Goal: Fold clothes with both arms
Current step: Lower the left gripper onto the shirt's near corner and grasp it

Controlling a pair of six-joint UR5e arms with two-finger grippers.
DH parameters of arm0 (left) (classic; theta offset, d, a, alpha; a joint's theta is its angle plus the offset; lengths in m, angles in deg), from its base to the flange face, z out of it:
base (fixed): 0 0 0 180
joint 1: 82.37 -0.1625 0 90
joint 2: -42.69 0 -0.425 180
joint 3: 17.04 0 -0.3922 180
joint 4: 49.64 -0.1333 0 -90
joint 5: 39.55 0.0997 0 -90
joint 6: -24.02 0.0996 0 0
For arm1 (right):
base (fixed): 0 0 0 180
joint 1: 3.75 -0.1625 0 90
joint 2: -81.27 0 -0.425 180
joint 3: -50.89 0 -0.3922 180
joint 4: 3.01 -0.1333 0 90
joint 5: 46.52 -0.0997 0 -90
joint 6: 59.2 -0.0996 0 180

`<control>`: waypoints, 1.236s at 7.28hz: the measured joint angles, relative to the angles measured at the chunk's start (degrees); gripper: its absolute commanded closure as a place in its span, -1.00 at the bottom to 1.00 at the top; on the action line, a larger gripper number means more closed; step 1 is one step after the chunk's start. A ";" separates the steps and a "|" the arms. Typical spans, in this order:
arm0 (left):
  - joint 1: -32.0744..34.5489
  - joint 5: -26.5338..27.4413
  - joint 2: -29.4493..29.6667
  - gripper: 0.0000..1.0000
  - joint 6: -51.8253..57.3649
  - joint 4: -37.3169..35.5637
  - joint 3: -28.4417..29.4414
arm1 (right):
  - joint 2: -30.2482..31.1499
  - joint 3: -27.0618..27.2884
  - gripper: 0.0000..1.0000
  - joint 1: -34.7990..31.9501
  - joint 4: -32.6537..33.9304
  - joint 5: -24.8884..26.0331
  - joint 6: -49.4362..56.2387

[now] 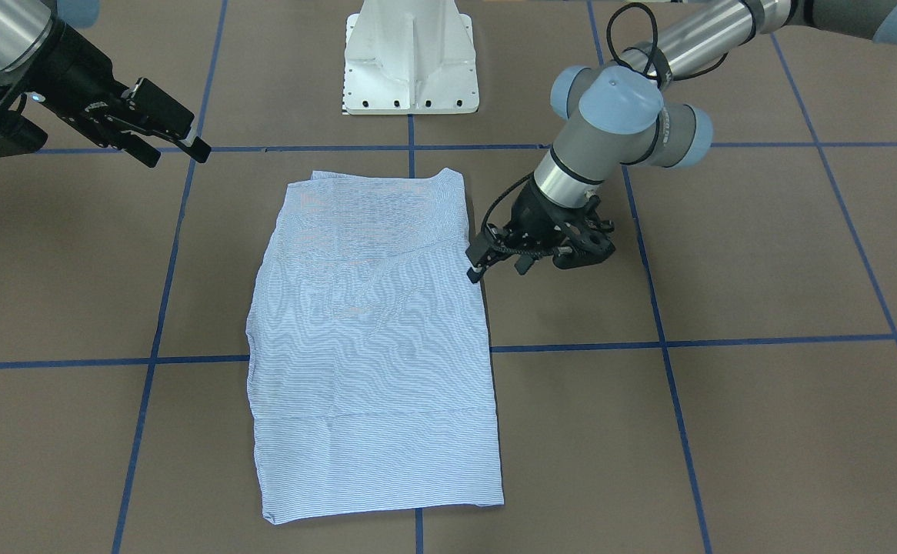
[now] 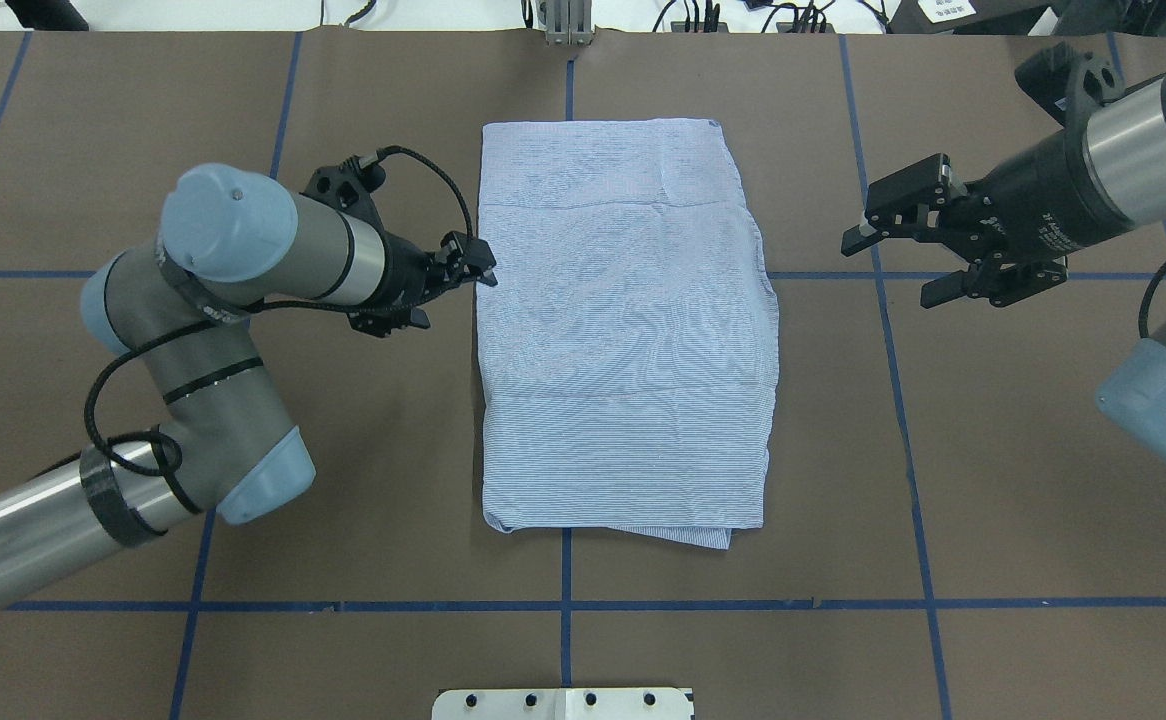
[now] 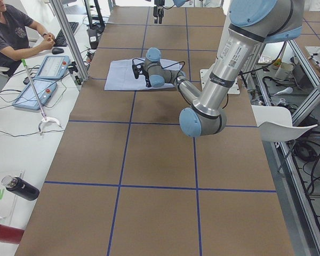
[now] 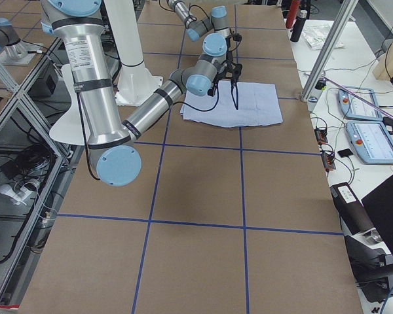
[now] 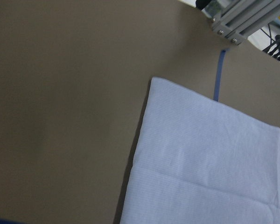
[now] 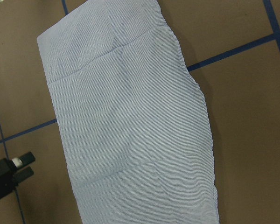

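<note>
The light blue-and-white finely striped shirt point(image 2: 623, 330) lies flat in the middle of the overhead frame. It is already folded into one long rectangle, with no sleeve showing. Its tidier edge is toward the top of the frame, and a loose layer peeks out at the bottom right corner. Faint creases cross it near both ends.

The black two-finger left gripper point(image 2: 483, 270) sits low at the left long edge of the cloth, a little above the frame's centre, with its tips hovering above the hem. It probably hangs there to press that edge straight or to take hold of it. Its jaws are wide open, though they are seen end-on and the wrist camera shows only cloth and table.

The black two-finger right gripper point(image 2: 888, 268) is raised at the right of the frame, well apart from the shirt. Its jaws are spread wide and hold nothing, and they point toward the cloth. I judge it is parked clear so that the fabric is not disturbed.

The brown table with blue tape grid lines point(image 2: 943, 450) carries everything. The white pedestal base point(image 1: 410, 61) stands at the top centre of the front-facing view. A seated person point(image 3: 10, 32) is in the upper left of the left-side view.
</note>
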 measured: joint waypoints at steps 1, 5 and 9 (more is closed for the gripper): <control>-3.92 1.08 -1.27 -0.98 -4.04 -0.10 -2.06 | -0.03 -0.29 -1.00 0.20 0.00 0.26 0.74; -12.60 7.50 -3.18 -0.91 -8.79 -0.23 -2.97 | -0.13 -0.38 -1.00 0.30 0.00 0.32 1.21; -14.34 7.69 -3.34 -0.56 -8.98 -1.65 -3.44 | -0.18 -0.34 -1.00 0.29 0.08 0.27 1.22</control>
